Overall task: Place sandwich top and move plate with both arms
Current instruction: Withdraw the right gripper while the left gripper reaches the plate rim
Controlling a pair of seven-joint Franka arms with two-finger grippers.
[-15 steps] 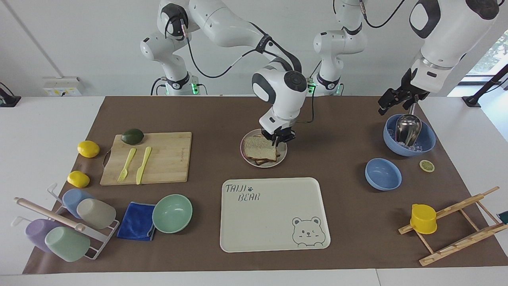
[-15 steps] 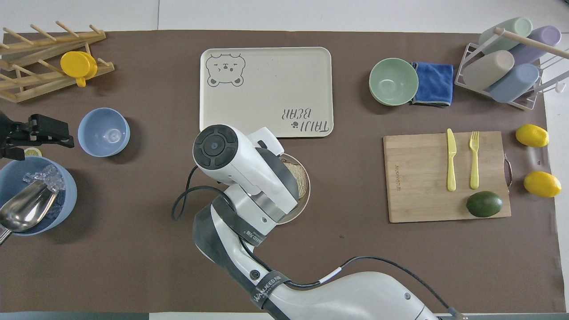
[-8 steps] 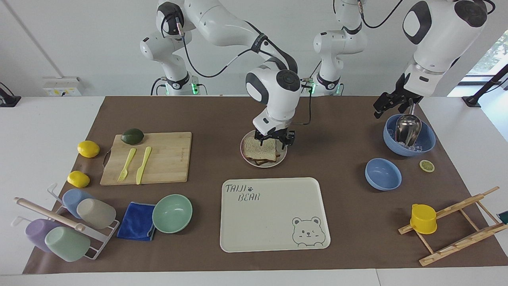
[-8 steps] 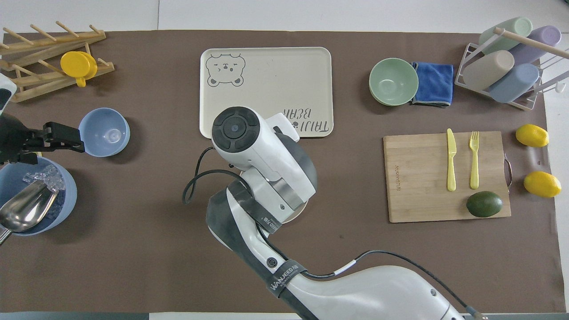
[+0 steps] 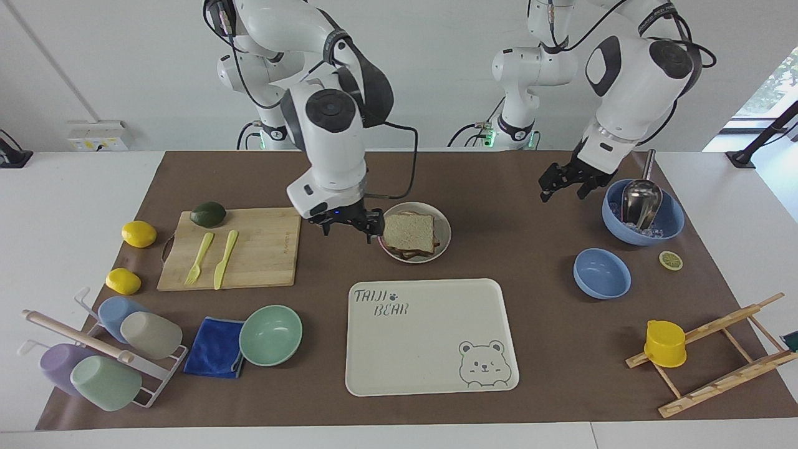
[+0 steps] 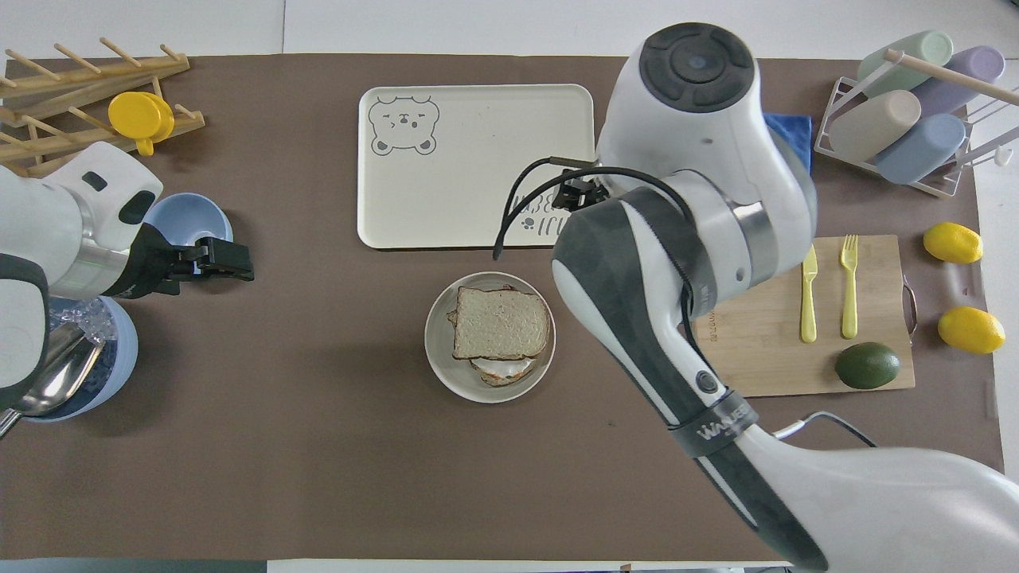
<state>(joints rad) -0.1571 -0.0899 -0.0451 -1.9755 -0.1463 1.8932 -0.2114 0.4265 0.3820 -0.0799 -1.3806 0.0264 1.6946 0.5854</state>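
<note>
The sandwich top [image 5: 408,232] lies flat on a stack of slices on the small round plate [image 5: 438,217], in the middle of the mat. It also shows in the overhead view [image 6: 500,322], on the plate [image 6: 444,368]. My right gripper [image 5: 346,226] is open and empty. It hangs high above the mat between the plate and the cutting board, apart from the plate. In the overhead view its own arm partly hides it. My left gripper [image 5: 563,186] is open and empty in the air over bare mat, between the plate and the blue ice bowl; it also shows in the overhead view [image 6: 231,261].
The cream bear tray [image 5: 430,337] lies farther from the robots than the plate. A blue bowl with ice and a metal scoop [image 5: 642,212] and a small blue bowl [image 5: 601,273] stand toward the left arm's end. A cutting board [image 5: 255,249] with cutlery lies toward the right arm's end.
My right gripper has let go of the sandwich top, risen and swung off the plate toward the cutting board. My left gripper has moved from the ice bowl toward the plate.
</note>
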